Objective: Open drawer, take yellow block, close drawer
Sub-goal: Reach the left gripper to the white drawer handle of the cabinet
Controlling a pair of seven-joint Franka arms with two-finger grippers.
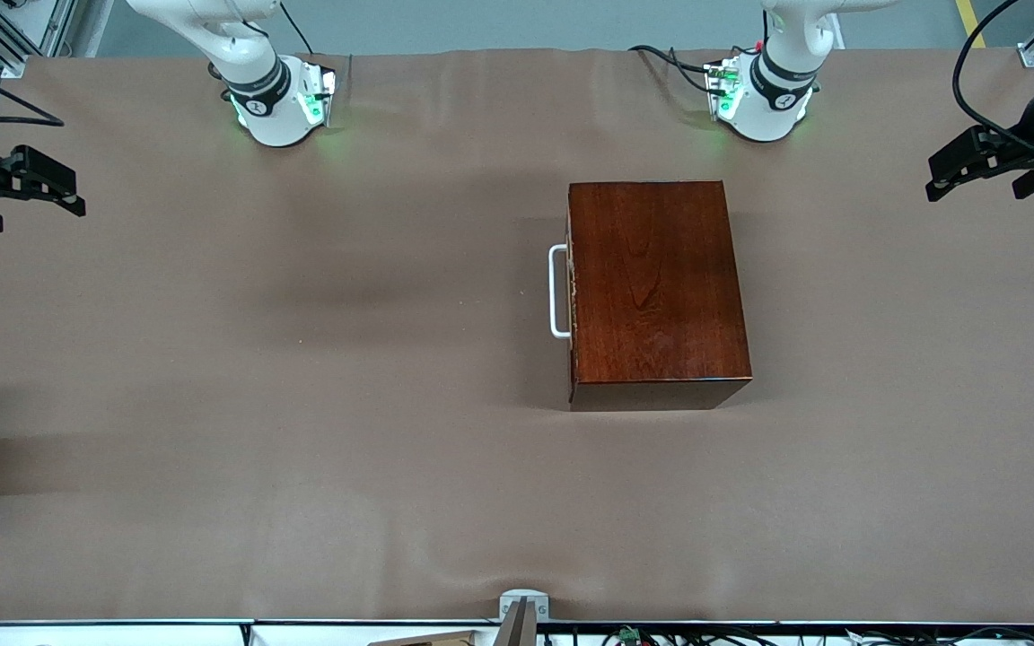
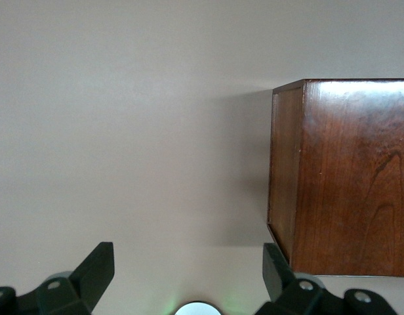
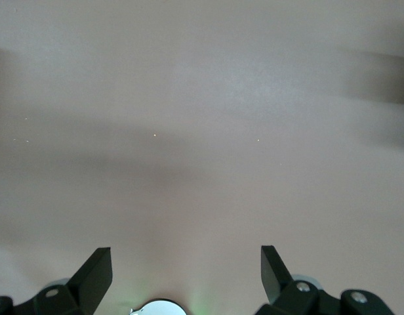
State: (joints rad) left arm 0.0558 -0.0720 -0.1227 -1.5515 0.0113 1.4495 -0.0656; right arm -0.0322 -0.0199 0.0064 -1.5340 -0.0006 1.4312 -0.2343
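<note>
The dark reddish-brown wooden box [image 1: 656,287] stands on the table toward the left arm's end. Its drawer is shut, with the white U-shaped handle [image 1: 557,292] on the side facing the right arm's end. The yellow block is hidden. My left gripper [image 1: 961,170] is open and empty at the left arm's end of the table, well apart from the box. The left wrist view [image 2: 189,262] shows its two spread fingers and a corner of the box [image 2: 346,177]. My right gripper [image 1: 41,188] is open and empty at the right arm's end; its wrist view [image 3: 187,262] shows only bare table.
The brown table cover [image 1: 302,359] is wide and bare around the box. Both arm bases [image 1: 279,99] [image 1: 764,94] stand at the edge farthest from the front camera. A small metal bracket [image 1: 521,606] sits at the nearest edge.
</note>
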